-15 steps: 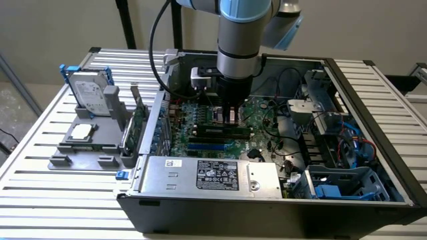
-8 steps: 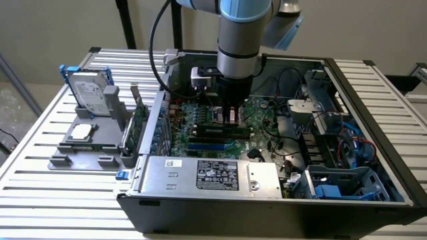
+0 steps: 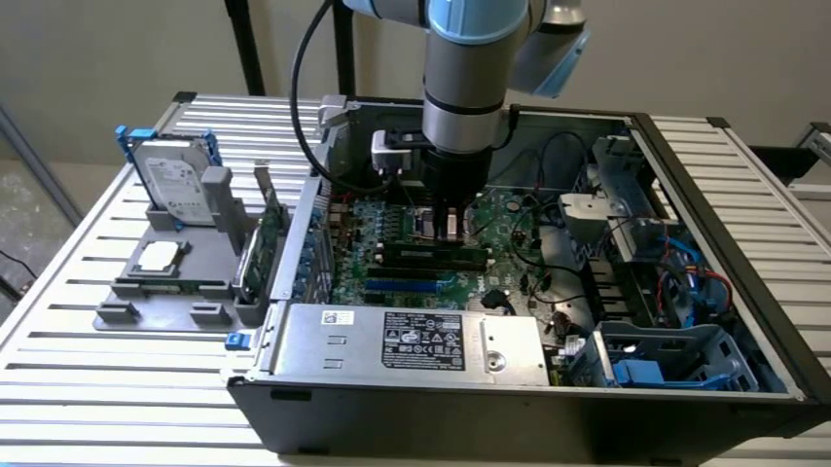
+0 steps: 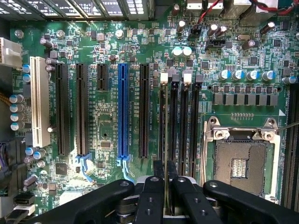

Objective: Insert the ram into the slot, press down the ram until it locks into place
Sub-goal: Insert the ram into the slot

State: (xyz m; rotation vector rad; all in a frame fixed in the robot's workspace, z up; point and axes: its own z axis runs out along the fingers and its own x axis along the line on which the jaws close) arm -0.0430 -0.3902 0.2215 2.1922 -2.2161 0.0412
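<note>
We see the pincer (image 4: 166, 171) closed on the ram (image 4: 166, 140), held on edge between its fingers; the stick's long axis runs parallel to the four black memory sockets, and it stands directly over the slot (image 4: 161, 112), the socket of that row nearest the blue slot (image 4: 122, 112); whether its lower edge has entered the groove we cannot tell; farther out lie the CPU socket (image 4: 240, 163) and the computer case (image 3: 520, 409) on the table (image 3: 78, 389)
</note>
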